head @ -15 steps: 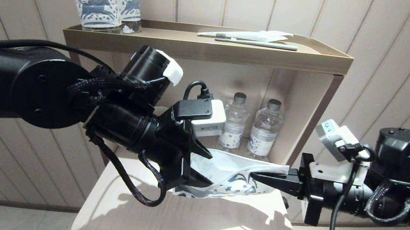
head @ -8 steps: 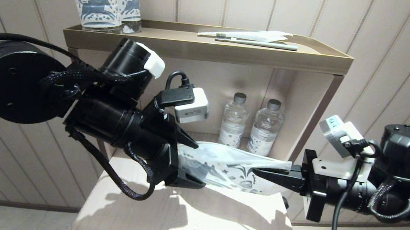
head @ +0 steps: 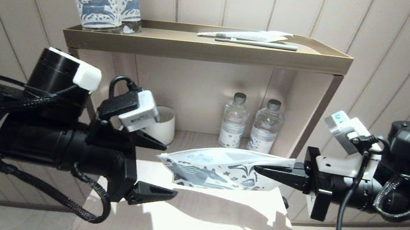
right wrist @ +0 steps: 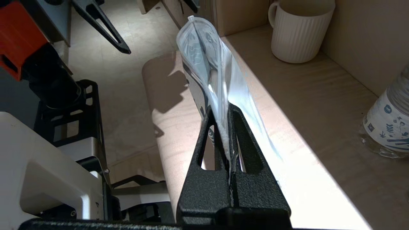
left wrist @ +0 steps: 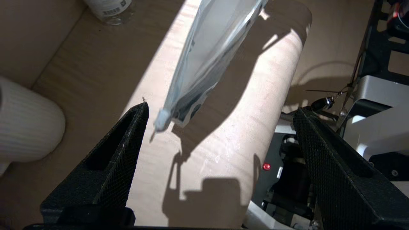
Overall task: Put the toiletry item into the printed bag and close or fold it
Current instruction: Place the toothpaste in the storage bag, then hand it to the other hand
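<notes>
Our right gripper [head: 260,169] pinches one end of the light, floppy, slippery white horse-printed plastic pouch [head: 218,169], so our wide-open left gripper [head: 169,170] should retake its free end.

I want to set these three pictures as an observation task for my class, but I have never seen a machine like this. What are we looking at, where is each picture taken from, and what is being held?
It is a robot with two black arms. The wide picture comes from a camera on its head; the other two come from cameras on each wrist, behind the fingers. The right gripper is shut on one end of the printed bag, holding it level above the pale table. The left gripper is open, just off the bag's free end. Behind stands a shelf with a toothbrush on top, and small water bottles and a white mug underneath.
</notes>
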Tool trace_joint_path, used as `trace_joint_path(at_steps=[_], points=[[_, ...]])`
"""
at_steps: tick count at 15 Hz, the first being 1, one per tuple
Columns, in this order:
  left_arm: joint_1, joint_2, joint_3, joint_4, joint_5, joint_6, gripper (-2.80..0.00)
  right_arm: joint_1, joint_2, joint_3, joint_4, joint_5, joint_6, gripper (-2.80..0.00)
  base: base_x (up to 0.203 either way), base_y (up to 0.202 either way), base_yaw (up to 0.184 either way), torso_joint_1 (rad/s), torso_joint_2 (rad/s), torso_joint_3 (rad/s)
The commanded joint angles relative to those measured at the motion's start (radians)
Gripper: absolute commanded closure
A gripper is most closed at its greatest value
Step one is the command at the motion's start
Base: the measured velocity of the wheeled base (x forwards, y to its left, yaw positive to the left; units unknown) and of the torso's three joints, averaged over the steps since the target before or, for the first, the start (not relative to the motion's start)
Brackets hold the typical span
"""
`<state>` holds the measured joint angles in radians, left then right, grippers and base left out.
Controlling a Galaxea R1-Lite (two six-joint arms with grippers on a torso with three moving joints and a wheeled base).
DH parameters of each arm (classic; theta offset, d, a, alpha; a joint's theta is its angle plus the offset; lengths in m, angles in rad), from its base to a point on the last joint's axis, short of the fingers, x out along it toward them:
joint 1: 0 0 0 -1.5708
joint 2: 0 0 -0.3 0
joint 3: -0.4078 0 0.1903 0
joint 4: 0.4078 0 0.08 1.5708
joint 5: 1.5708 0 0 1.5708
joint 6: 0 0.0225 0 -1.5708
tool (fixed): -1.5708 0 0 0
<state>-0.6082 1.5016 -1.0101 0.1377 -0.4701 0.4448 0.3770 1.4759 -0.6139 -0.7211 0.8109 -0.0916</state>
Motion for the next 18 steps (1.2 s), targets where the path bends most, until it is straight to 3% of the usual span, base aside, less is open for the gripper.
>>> trace_joint_path(at_steps=[1,3,6,8,12,15,18], points=[[0.031,-0.093,0.069,-0.011,-0.010,-0.003,-2.80,0.000,-0.018,-0.007,-0.004,0.021,0.030,0.00,0.000,0.000,0.000,0.000,0.00,0.000],[0.049,-0.129,0.169,-0.104,-0.025,-0.046,-2.80,-0.001,-0.063,-0.017,-0.007,0.073,0.130,0.00,0.000,0.000,0.000,0.000,0.00,0.000],[0.072,-0.143,0.304,-0.335,-0.034,-0.122,-2.80,-0.027,-0.105,-0.032,-0.005,0.105,0.172,0.00,0.000,0.000,0.000,0.000,0.00,0.000],[0.098,-0.131,0.336,-0.428,-0.103,-0.144,-2.80,-0.027,-0.126,-0.041,-0.005,0.122,0.227,0.00,0.000,0.000,0.000,0.000,0.00,0.000],[0.104,-0.117,0.327,-0.433,-0.126,-0.149,-2.80,-0.035,-0.185,-0.100,-0.031,0.175,0.582,0.00,0.000,0.000,0.000,0.000,0.00,0.000],[0.102,-0.077,0.326,-0.434,-0.129,-0.153,-2.80,-0.041,-0.163,-0.062,-0.158,0.198,0.595,0.00,0.000,0.000,0.000,0.000,0.00,0.000],[0.099,-0.056,0.310,-0.441,-0.178,-0.170,-2.80,-0.038,-0.164,-0.037,-0.159,0.205,0.583,0.00,0.000,0.000,0.000,0.000,0.00,0.000]])
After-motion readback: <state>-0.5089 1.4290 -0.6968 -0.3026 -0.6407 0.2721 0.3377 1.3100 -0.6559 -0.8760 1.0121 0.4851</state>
